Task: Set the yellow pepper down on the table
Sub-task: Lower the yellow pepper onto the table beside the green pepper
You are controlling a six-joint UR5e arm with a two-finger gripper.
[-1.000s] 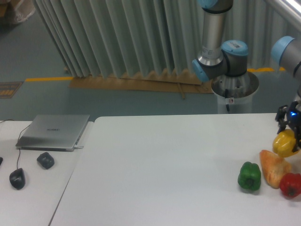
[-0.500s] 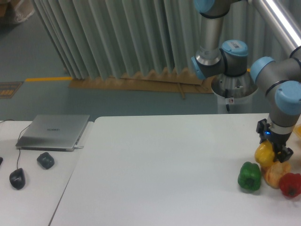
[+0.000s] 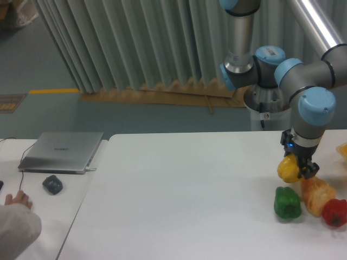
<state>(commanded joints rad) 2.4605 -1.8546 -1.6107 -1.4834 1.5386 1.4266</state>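
The gripper (image 3: 294, 165) points down from the arm (image 3: 312, 111) and is closed around the yellow pepper (image 3: 288, 169), with its dark fingers at the sides of the fruit. The pepper is in the air above the right part of the table (image 3: 184, 200); it does not touch the surface. A small blue light shines on the gripper body just above the pepper.

Below the pepper, on the table, lies a green pepper (image 3: 287, 202). Just beside it, to the right, lies the bread loaf (image 3: 317, 194) (orange-brown, tilted), and the red pepper (image 3: 334, 212) sits at the right edge of the view, touching the loaf or very close to it; I cannot tell which. The yellow pepper hangs a little above the green one and the near end of the loaf.

On the smaller desk (image 3: 32, 216) at the left there is a closed laptop (image 3: 62, 151) and a dark mouse (image 3: 52, 184). A person's hand (image 3: 17, 200) with a light sleeve is at the lower left corner.
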